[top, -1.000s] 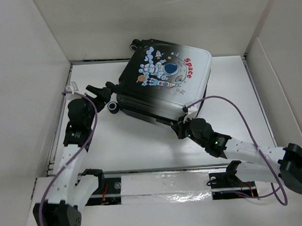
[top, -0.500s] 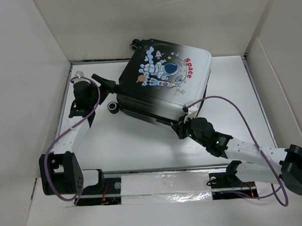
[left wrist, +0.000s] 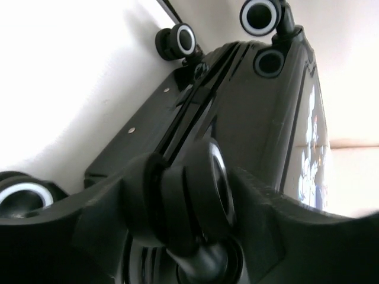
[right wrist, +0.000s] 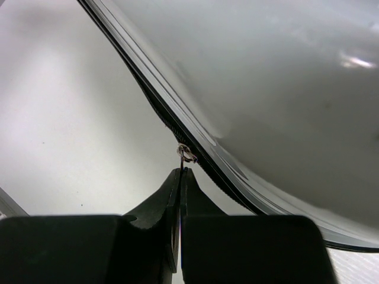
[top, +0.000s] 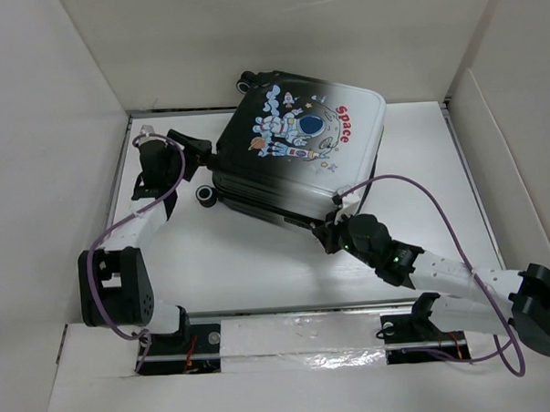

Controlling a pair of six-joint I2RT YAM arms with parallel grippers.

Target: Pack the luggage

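Observation:
The luggage [top: 300,150] lies flat at the back centre with its lid down and the astronaut picture and red "Space" lettering facing up. My left gripper [top: 202,147] is at its left end, with a jaw on each side of a black caster wheel [left wrist: 192,189], closing on it. My right gripper [top: 327,233] is at the front edge, shut on the small metal zipper pull [right wrist: 186,154] of the black zipper [right wrist: 160,112]. The shell [right wrist: 266,77] fills the upper right of the right wrist view. The lining is hidden.
Other caster wheels show at the left end [top: 205,196] and back corner [top: 245,80]. White walls enclose the table, left [top: 53,134] and right [top: 509,132]. A foil strip [top: 299,337] runs along the front. A purple cable [top: 421,195] loops over the right arm.
My left arm swung back and left, and its gripper moved up to the luggage's left end and began to close round a caster wheel. The right gripper and the luggage have not moved.

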